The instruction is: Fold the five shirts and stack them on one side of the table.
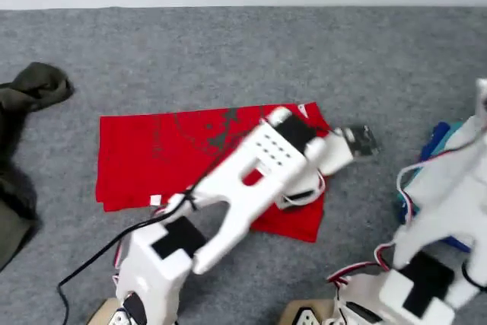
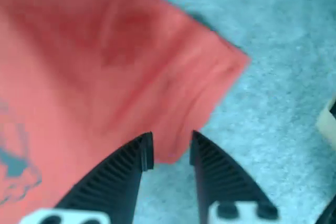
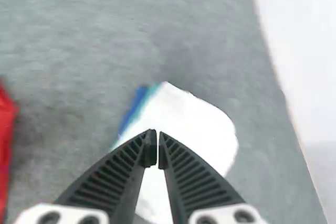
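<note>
A red shirt [image 1: 167,154] lies partly folded in the middle of the grey table [image 1: 228,58]. My left arm stretches across its right part, and my left gripper [image 1: 358,141] is by the shirt's front right corner. In the left wrist view the left gripper [image 2: 169,150] is open, and an edge of the red shirt [image 2: 105,77] lies just under the gap between the fingers. My right gripper [image 3: 152,150] is shut, with nothing in it, above a folded white shirt [image 3: 184,124] with blue and teal edges. That pile [image 1: 435,146] sits at the table's right side.
A crumpled dark olive shirt [image 1: 23,112] lies at the left edge of the table. The right arm's white body [image 1: 449,203] stands over the folded pile. Bare grey table stretches along the back.
</note>
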